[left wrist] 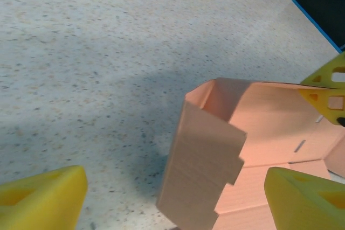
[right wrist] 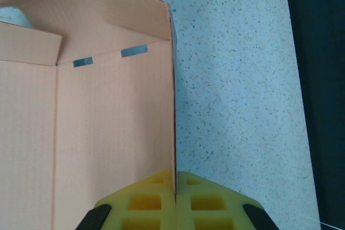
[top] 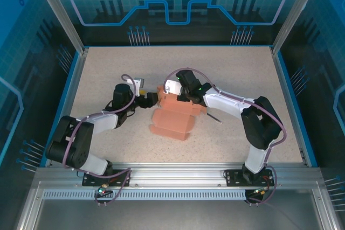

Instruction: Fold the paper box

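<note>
— so where is the paper box [top: 173, 119] lying?
— on the table [top: 108, 68], between my arms: salmon-pink, half raised, a notched flap [left wrist: 202, 160] standing upright, two small slots [right wrist: 135, 50] showing along a crease.
— and your grippers?
— my right gripper [right wrist: 175, 179] is pinching the box's side wall. my left gripper [top: 154, 99] is gaping wide, fingers either side of that flap.
</note>
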You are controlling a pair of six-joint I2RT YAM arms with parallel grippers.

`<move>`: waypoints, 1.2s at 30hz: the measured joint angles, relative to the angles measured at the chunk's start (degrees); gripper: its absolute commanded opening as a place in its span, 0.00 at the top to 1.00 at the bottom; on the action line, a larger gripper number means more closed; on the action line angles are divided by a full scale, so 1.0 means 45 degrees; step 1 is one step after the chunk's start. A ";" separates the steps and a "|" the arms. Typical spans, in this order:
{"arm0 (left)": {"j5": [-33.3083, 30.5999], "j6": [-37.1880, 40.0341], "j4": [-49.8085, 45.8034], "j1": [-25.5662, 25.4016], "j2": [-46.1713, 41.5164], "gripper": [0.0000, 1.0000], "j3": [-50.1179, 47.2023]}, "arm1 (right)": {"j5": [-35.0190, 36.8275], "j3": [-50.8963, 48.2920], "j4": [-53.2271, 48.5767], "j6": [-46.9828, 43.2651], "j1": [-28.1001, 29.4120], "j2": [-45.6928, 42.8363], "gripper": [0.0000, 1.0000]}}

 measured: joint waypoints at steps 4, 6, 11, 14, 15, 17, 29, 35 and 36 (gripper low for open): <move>-0.0597 -0.0403 -0.0325 0.0248 -0.0204 0.20 0.0000 | 0.0359 0.0000 0.0403 -0.0306 0.0029 0.0044 1.00; -0.0840 -0.0529 -0.0554 0.0350 -0.0204 0.22 0.0000 | 0.0491 -0.0015 0.0588 -0.0452 0.0053 0.0053 1.00; -0.1151 -0.0695 -0.2064 0.0437 0.0350 0.27 0.0704 | 0.0529 -0.0131 0.1020 -0.0835 0.0107 0.0058 1.00; -0.1073 -0.0714 -0.2516 0.0437 0.1248 0.27 0.1433 | 0.0529 -0.0277 0.1127 -0.1005 0.0107 0.0058 1.00; -0.0971 -0.0714 -0.2540 0.0437 0.1477 0.28 0.1549 | 0.0529 -0.0306 0.1141 -0.1054 0.0107 0.0053 1.00; -0.0622 -0.0714 -0.2545 0.0437 0.1875 0.28 0.1651 | 0.0529 -0.0379 0.1200 -0.1151 0.0107 0.0058 1.00; 0.1137 -0.0029 -0.2045 0.0151 0.2739 0.28 0.2059 | 0.0525 -0.0452 0.1321 -0.1331 0.0107 0.0058 1.00; 0.1768 0.0287 -0.1695 -0.0121 0.3011 0.29 0.2210 | 0.0520 -0.0452 0.1355 -0.1331 0.0107 0.0058 1.00; 0.1846 0.0301 -0.1666 -0.0146 0.3079 0.29 0.2268 | 0.0520 -0.0452 0.1360 -0.1331 0.0107 0.0058 1.00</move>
